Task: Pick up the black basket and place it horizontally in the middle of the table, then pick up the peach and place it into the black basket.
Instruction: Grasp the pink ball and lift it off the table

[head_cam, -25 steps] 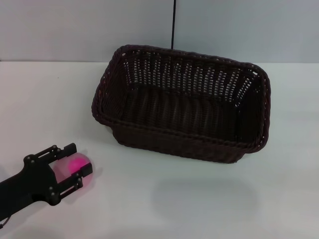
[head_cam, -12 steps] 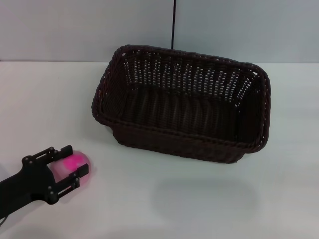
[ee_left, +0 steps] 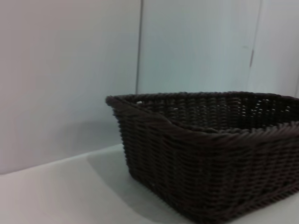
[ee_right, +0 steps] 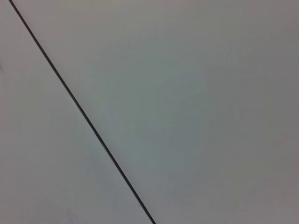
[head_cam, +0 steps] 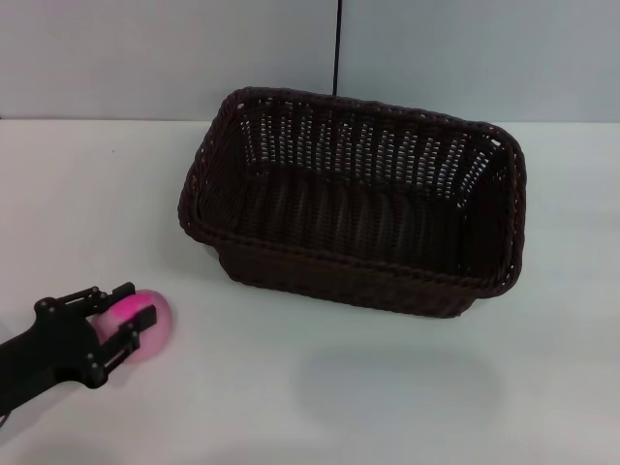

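The black basket [head_cam: 356,262] stands upright on the white table [head_cam: 387,397], around the middle and toward the back, long side across; it holds nothing. It also shows in the left wrist view [ee_left: 210,158], from the side. The peach [head_cam: 157,327], pale pink with a magenta blotch, rests on the table at the front left, well apart from the basket. My left gripper [head_cam: 138,304] reaches in from the lower left, its fingers closed against the peach's two sides. The right gripper is out of view.
A grey wall rises behind the table, with a thin black cable [head_cam: 337,48] running down it behind the basket. The right wrist view shows only a plain grey surface crossed by a black line [ee_right: 84,112].
The left gripper's fingers have narrowed onto the peach and the arm has shifted slightly left. The basket has not moved.
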Controlling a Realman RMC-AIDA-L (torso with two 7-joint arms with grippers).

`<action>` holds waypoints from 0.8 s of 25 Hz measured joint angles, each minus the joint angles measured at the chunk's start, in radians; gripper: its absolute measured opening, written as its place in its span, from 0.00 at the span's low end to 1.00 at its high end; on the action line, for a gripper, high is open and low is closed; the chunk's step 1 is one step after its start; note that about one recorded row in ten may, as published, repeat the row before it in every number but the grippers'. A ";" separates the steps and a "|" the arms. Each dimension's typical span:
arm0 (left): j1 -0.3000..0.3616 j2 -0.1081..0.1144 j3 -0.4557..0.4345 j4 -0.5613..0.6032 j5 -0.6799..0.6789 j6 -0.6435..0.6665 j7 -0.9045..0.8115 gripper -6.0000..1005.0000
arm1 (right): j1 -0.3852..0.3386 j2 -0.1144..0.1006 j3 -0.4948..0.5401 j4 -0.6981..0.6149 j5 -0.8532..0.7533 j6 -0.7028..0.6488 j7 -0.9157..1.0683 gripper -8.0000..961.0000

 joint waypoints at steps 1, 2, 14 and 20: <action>0.000 0.000 0.000 0.000 0.000 0.000 0.000 0.44 | 0.000 0.000 0.000 0.000 0.000 0.000 0.000 0.45; 0.000 0.000 -0.006 0.000 -0.001 0.000 0.000 0.40 | -0.001 0.000 0.000 0.000 0.000 0.000 0.000 0.45; -0.006 0.000 -0.040 -0.002 -0.003 0.040 0.000 0.23 | -0.008 0.000 0.005 0.000 0.000 0.001 0.001 0.45; -0.006 0.002 -0.123 -0.004 -0.004 0.119 -0.005 0.18 | -0.007 0.000 0.005 0.003 0.000 0.002 0.001 0.45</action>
